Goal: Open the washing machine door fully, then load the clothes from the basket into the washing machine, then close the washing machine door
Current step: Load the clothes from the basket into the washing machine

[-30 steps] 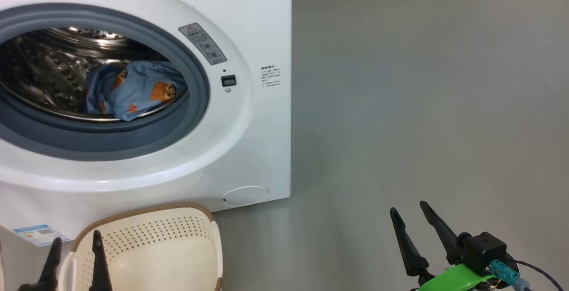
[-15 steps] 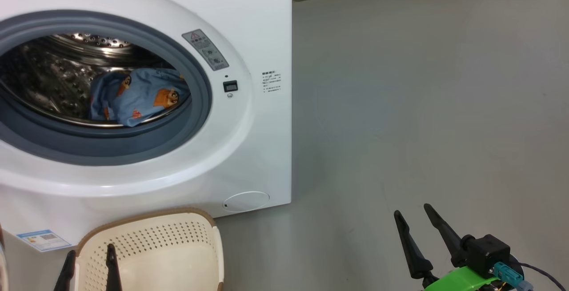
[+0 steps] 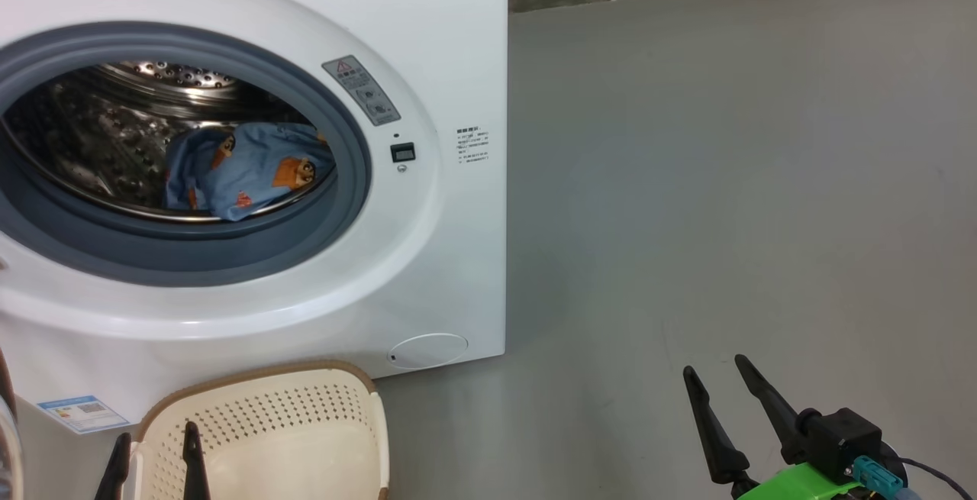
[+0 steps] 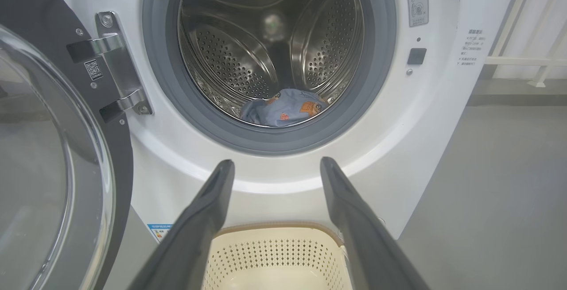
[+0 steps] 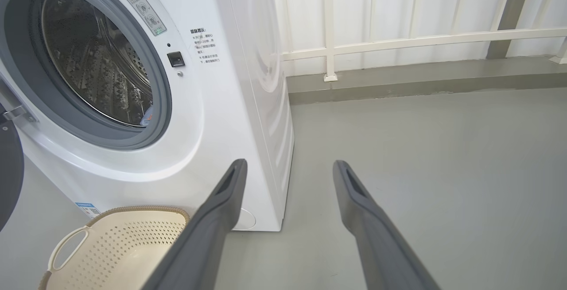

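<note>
- Two grippers are out in front of the washer point(image 3: 450, 42), both with fingers spread wide and nothing between them.
- The left gripper point(image 4: 277, 166) hangs low before the washer's front, above the near side of the basket point(image 3: 267, 424). Its fingers point up toward the lower edge of the round opening.
- The right gripper point(image 5: 290, 164) is well off to the right over bare grey floor point(image 3: 725, 179), aimed past the washer's right front corner and touching nothing.
- The door point(image 4: 44, 148) stands swung out to the left on its metal hinge point(image 4: 115, 64), with the glass bowl and black rim turned away from the opening.
- The clothes point(image 3: 244, 172) lie inside the steel drum point(image 4: 230, 55), a light-blue bundle with orange figures. It sits at the bottom front, just behind the grey gasket point(image 3: 336, 210).
- The basket sits on the floor just in front of the washer, below the opening and a little left of the round flap point(image 3: 427, 349). Its perforated cream wall and brown rim face me; the right wrist view shows one white side handle.
- A blue label point(image 3: 82, 413) sits low on the washer's front, to the left of the basket.
- A pale railing point(image 5: 398, 40) runs along the wall behind, above a grey kerb.
</note>
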Controlling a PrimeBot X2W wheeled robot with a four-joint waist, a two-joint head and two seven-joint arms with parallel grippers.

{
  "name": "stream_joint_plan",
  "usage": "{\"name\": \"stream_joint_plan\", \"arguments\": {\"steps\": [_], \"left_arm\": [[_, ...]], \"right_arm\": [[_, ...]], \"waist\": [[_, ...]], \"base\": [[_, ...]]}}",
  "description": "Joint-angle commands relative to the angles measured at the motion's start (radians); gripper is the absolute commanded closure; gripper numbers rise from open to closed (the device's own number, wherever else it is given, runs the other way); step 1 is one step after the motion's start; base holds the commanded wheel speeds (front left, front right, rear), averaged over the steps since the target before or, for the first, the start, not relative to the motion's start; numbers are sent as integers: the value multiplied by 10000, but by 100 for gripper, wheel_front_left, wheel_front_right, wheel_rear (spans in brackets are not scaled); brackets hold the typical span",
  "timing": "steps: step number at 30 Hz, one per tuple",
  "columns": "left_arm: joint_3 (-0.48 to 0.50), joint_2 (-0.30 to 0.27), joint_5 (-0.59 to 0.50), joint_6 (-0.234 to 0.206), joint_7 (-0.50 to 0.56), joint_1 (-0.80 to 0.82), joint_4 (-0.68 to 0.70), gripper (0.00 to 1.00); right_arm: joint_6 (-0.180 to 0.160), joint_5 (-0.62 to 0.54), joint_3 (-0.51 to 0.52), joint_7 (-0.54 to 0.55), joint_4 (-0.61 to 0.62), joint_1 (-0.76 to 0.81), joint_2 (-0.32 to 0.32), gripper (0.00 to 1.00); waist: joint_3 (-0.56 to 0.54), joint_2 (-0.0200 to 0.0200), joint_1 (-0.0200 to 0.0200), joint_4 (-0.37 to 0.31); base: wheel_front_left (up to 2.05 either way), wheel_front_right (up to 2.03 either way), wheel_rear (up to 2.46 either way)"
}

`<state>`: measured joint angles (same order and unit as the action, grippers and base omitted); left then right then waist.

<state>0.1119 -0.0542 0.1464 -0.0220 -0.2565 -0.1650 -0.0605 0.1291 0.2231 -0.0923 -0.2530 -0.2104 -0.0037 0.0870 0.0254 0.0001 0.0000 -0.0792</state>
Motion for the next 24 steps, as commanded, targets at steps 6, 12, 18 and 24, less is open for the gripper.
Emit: {"name": "stream_joint_plan", "arguments": {"steps": [6, 12, 18, 24], "left_arm": [[412, -111, -78, 68, -53, 258, 71, 0], [381, -102, -169, 132, -53, 327, -30, 0], [403, -86, -169, 166, -53, 386, -149, 0], [425, -69, -189, 179, -53, 429, -150, 0]], "right_arm": [[16, -152, -157, -88, 297, -119, 64, 0], [16, -176, -139, -88, 305, -162, 41, 0], [16, -174, -149, -88, 242, -186, -4, 0], [16, -167, -163, -88, 214, -199, -26, 0]], "waist": [[-6, -1, 0, 26], [11, -1, 0, 38], [-18, -1, 0, 60], [-26, -1, 0, 69]], "base": [[0, 0, 0], [0, 0, 0], [0, 0, 0], [0, 0, 0]]}}
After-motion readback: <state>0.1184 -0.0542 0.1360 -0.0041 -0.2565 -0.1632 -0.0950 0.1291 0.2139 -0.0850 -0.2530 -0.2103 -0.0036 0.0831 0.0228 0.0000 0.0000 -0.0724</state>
